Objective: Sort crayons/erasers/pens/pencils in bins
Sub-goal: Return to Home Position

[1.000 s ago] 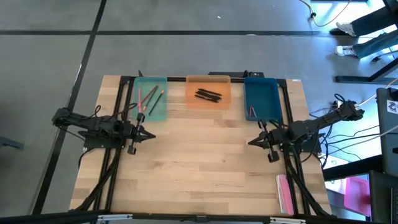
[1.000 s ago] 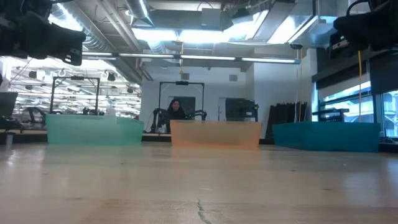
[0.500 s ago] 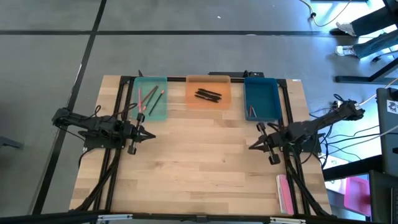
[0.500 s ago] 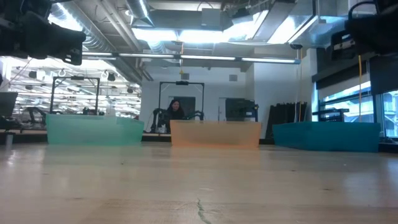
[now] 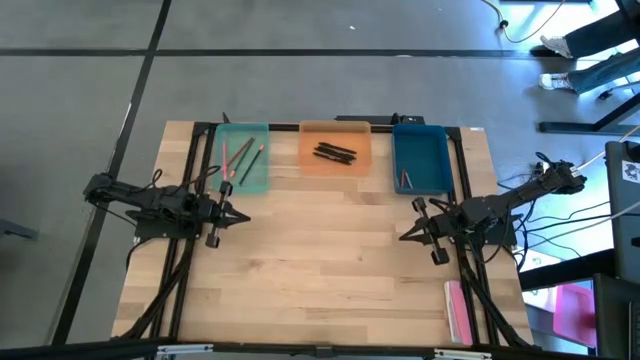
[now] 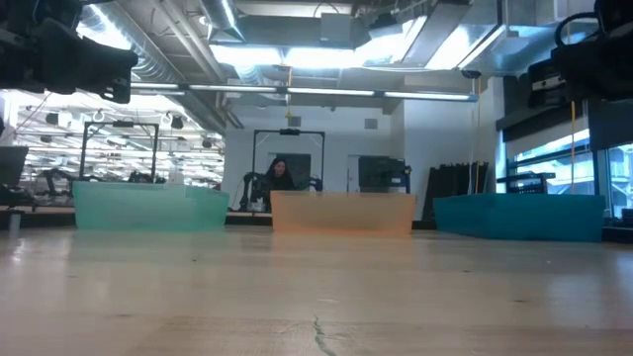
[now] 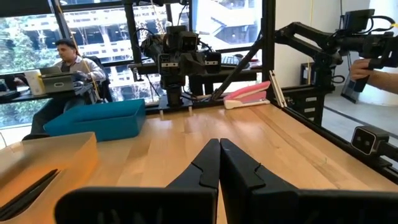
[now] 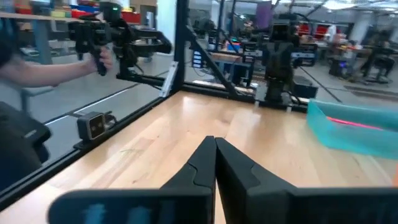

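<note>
Three bins stand in a row at the table's far edge. The teal bin (image 5: 243, 157) holds red, pink and greenish pencils (image 5: 240, 155). The orange bin (image 5: 335, 148) holds black pens (image 5: 335, 152). The blue bin (image 5: 420, 160) holds two small sticks (image 5: 404, 180). My left gripper (image 5: 243, 215) hangs level at the table's left side, shut and empty, its tips (image 7: 219, 144) together. My right gripper (image 5: 403, 234) hangs level at the right side, shut and empty, its tips (image 8: 214, 142) together. Both point toward the table's middle, clear of the bins.
A wide pink flat strip (image 5: 458, 310) lies by the near right corner. Bare wood (image 5: 320, 260) stretches between the two grippers. Black frame rails (image 5: 190, 180) run along both sides of the table. A person (image 6: 278, 178) sits far behind the table, and other people's hands show off to the sides.
My right gripper has tipped slightly at the wrist while staying shut over the same part of the table. The bins and what lies in them have kept still.
</note>
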`<state>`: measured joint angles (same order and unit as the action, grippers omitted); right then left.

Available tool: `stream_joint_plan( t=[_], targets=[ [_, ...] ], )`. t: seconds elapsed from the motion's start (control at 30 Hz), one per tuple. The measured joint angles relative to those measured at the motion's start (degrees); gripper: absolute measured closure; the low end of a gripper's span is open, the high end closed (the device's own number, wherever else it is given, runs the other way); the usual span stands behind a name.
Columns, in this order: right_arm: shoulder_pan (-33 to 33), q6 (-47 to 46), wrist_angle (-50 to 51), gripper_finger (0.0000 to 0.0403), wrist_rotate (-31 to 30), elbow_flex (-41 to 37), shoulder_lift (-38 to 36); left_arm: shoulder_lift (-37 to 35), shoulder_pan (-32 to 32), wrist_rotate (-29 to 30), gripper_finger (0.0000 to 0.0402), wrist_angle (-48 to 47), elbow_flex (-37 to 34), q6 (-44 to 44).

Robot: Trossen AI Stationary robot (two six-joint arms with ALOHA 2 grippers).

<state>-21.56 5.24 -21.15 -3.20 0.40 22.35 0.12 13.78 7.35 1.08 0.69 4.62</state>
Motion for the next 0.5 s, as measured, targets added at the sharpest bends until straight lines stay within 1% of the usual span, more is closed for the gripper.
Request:
stream_joint_plan(
  t=[0.1,0.2,0.37,0.5],
  targets=[
    [0.00,-1.33,0.79,0.0381,-3.09,0.00,0.00,0.00,0.00,0.00,0.0401,0.00,0.00,0.01],
    [0.02,-2.24,4.06,0.0372,-5.13,0.00,0.00,0.00,0.00,0.00,0.0402,0.00,0.00,0.02],
    [0.02,-6.26,10.12,0.0369,-5.16,0.00,0.00,0.00,0.01,0.00,0.0401,0.00,0.00,0.04],
    [0.02,-9.59,12.62,0.0369,-5.16,0.00,0.00,0.00,0.02,0.00,0.0401,0.01,0.00,0.07]
  ],
)
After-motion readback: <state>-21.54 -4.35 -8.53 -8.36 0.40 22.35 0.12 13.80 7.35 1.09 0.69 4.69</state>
